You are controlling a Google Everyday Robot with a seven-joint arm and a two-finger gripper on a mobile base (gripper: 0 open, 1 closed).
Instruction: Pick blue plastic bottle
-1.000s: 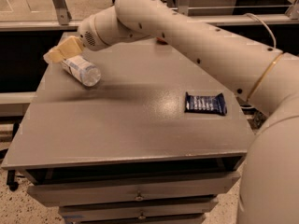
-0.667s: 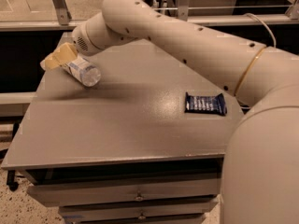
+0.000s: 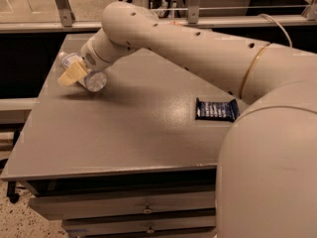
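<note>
The blue plastic bottle lies on its side at the far left of the grey table, its round base facing me and its neck end pointing away to the left. My gripper, with tan pads, is down over the bottle's left side at its middle, touching or nearly touching it. The forearm hides part of the bottle.
A dark blue snack wrapper lies flat at the table's right side. My large cream arm spans the right and upper part of the view. A metal rail and frame run behind the table. Drawers sit under the table's front edge.
The gripper has come down from above and left of the bottle to lie against it. The arm has swung left. The bottle and wrapper have stayed in place.
</note>
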